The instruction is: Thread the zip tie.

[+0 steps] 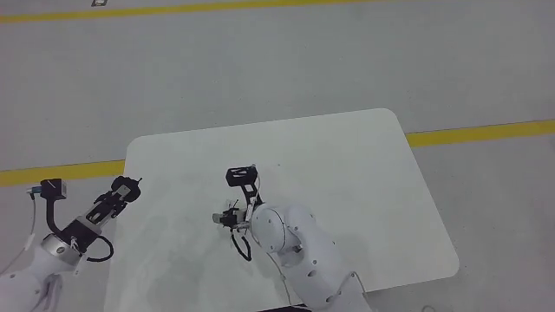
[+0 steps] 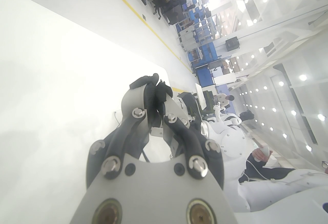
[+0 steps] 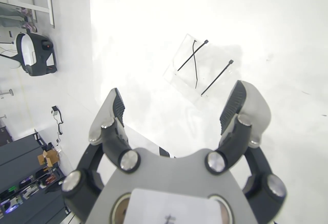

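Right gripper: jaws spread wide, nothing between the ribbed pads. It hangs over the white table, a little left of its middle.

Just beyond its fingertips lies a clear sheet, flat on the table, with three black zip ties on it. The single zip tie lies straight and nearest the gripper, head end pointing away. The crossed pair lies farther off, one strap over the other. None of them is threaded.

Left gripper: pads pressed together, nothing seen between them. It sits at the table's left edge, well apart from the sheet.

Judgement: the pick has not begun, and the single zip tie is the likely target.

Risks:
- The strap is thin and flat on a smooth sheet, so the pads may close over it and slip off without lifting it.
- The sheet looks light and loose. Contact could slide it or lift it with the tie.
- A drift toward the crossed pair could bring up two ties at once.
- Threading needs a second hold. The left gripper must first open and travel across, and a small misalignment of tip and head would miss the slot.
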`<state>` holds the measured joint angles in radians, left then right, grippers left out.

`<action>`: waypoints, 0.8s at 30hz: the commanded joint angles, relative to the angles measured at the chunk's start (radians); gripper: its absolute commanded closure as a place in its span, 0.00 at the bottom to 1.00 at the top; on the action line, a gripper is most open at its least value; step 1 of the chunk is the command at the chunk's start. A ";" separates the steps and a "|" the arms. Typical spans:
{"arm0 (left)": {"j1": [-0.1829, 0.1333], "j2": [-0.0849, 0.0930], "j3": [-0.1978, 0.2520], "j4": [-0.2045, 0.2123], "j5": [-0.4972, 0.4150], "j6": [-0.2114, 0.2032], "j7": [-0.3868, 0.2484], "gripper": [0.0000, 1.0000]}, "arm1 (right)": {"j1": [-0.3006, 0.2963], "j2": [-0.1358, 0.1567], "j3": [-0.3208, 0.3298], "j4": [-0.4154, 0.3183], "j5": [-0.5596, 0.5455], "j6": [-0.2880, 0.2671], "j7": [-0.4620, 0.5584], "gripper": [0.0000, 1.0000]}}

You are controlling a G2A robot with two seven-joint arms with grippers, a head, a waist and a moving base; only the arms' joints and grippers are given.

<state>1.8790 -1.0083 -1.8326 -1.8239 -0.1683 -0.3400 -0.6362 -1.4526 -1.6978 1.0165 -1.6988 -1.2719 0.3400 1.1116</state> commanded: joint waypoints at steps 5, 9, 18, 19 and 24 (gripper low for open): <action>0.000 0.000 0.000 0.000 0.000 0.000 0.000 1.00 | 0.032 -0.011 -0.004 0.056 0.023 0.000 -0.022 0.34; 0.000 0.000 0.000 0.000 0.000 0.000 0.000 1.00 | 0.056 -0.020 -0.007 0.102 0.036 0.000 -0.027 0.48; 0.000 0.000 0.000 0.000 0.000 0.000 0.000 1.00 | 0.101 -0.039 0.002 0.209 0.030 0.000 -0.010 0.53; 0.000 0.000 0.000 0.000 0.000 0.000 0.000 1.00 | 0.104 -0.041 0.006 0.216 0.027 0.000 -0.007 0.53; 0.000 0.000 0.000 0.000 0.000 0.000 0.000 1.00 | 0.119 -0.051 0.035 0.255 0.008 0.000 0.013 0.55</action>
<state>1.8790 -1.0083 -1.8326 -1.8239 -0.1683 -0.3400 -0.6362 -1.3376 -1.7465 1.0465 -1.4529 -1.2608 0.3400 1.1216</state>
